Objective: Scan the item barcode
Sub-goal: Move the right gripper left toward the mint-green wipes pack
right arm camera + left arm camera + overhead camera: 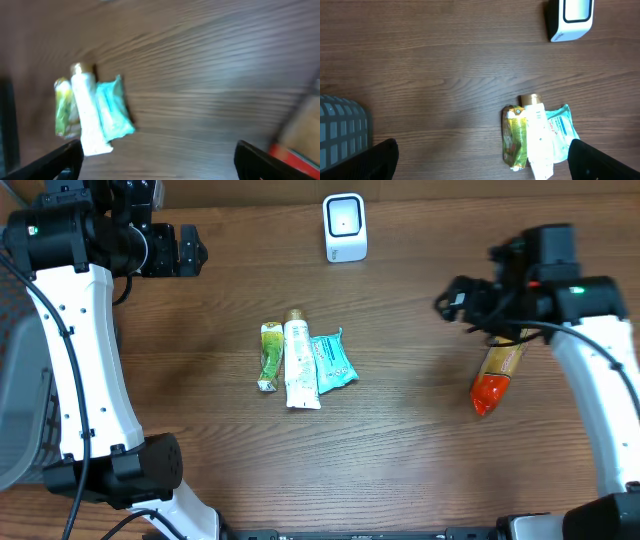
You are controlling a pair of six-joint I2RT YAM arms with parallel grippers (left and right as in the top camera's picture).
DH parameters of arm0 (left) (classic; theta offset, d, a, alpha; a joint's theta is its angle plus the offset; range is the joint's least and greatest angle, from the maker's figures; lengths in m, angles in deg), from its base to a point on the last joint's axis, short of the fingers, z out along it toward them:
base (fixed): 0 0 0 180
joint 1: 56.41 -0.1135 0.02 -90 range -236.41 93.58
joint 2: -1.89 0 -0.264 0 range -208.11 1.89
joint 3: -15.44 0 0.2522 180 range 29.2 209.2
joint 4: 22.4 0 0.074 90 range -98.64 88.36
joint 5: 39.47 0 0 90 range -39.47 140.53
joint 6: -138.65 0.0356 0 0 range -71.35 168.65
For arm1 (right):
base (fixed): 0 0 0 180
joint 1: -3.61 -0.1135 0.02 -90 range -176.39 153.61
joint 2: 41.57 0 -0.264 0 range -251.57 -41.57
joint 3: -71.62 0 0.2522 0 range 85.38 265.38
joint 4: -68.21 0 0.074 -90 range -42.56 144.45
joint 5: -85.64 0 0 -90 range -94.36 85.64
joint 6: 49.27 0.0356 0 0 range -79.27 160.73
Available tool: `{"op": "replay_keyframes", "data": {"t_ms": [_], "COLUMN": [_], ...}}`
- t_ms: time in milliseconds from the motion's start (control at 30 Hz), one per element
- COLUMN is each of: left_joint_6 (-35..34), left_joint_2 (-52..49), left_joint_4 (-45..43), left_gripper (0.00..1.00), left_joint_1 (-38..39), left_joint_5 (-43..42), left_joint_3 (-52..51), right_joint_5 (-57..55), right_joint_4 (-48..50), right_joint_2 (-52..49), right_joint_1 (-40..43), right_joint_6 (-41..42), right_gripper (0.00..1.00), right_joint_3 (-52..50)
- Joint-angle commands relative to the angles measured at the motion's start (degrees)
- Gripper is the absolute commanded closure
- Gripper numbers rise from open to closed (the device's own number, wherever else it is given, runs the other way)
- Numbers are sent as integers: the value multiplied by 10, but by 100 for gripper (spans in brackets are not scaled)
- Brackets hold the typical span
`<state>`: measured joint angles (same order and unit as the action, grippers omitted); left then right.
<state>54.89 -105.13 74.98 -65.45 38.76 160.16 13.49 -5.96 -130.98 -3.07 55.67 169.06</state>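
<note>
The wooden table (400,460) carries everything. From its centre, a grey mesh basket (18,415) sits off the edge at 9 o'clock and the white scanner (345,227) stands at 12 o'clock with its window facing up. An orange bottle with a red cap (497,375) lies at about 4 o'clock, its upper end hidden under the right arm. Dead centre lie three goods side by side and touching: a white tube (300,365) in the middle, a teal packet (332,362) on its 3 o'clock side and a green packet (270,357) on its 9 o'clock side. The left gripper (190,248) hangs near 10 o'clock, fingers spread wide with nothing between them. The right gripper (447,302) hovers at 2 o'clock, likewise spread and empty. Its blurred wrist view looks toward the centre trio, so the step in hand is probably a reach for one of them. To do it well, pick an outer packet or straddle the tube across its narrow width so the neighbours are not dragged along. Grip away from the printed code, then turn that code toward the scanner window. No barcode can be made out from here.
</note>
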Motion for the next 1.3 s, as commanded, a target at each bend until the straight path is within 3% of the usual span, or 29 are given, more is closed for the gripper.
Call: {"op": "replay_keyframes", "data": {"t_ms": [0,233,600,1000,1267], "left_joint_6": [11,11,11,11,11], "left_joint_2": [5,5,5,5,5], "left_joint_4": [0,0,0,0,0], "left_gripper": [1,0,0,1,0], "left_joint_1": [2,1,1,1,1], "left_joint_5": [0,-1,-1,-1,0], "left_joint_3": [3,3,3,3,3], "right_joint_5": [-13,-13,-13,-29,-54], "right_joint_4": [17,31,76,227,239], "right_joint_2": [-15,-82,-176,-257,-281], "right_joint_1": [-60,-136,-170,-244,-262], "right_joint_6": [-2,0,-5,-15,11], "right_gripper": [3,1,1,20,27], "right_joint_3": [9,3,-13,-24,-24]}}
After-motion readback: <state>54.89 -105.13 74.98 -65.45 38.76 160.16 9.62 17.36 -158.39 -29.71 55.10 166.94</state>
